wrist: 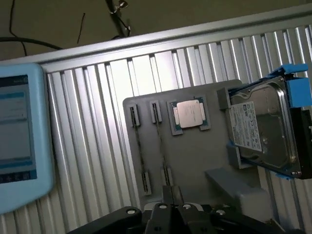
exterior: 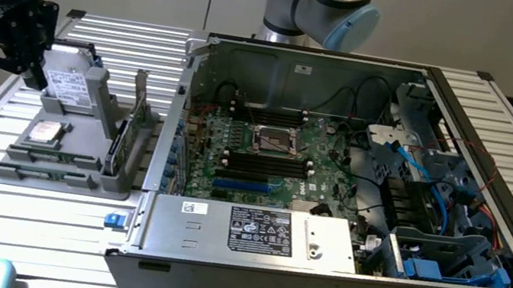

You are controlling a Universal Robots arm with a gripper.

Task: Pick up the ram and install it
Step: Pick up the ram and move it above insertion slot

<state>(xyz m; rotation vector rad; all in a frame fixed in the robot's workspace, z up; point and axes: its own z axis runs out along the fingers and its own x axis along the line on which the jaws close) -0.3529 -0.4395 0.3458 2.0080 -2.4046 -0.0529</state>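
Underneath, a slatted metal table (exterior: pixel 16 230) carries everything. An open computer case (exterior: pixel 214 277) lies on it, its motherboard (exterior: pixel 266 153) facing up, with the robot arm (exterior: pixel 320 7) rising behind. On the exterior view's left, just beside the case, sits a grey tray (wrist: pixel 195 156) of parts. A pale blue tablet (wrist: pixel 19 136) lies near the tray. On the tray, a hard drive (wrist: pixel 263 126) stands in a blue bracket, and a green expansion card (exterior: pixel 140 114) stands upright. The black gripper (wrist: pixel 171 192) hovers above the tray, jaws pressed together, holding nothing. A square processor (wrist: pixel 190 113) lies flat. Next to it the ram (wrist: pixel 162 146) stands on edge in clips, a second thin stick (wrist: pixel 139 146) just beside it
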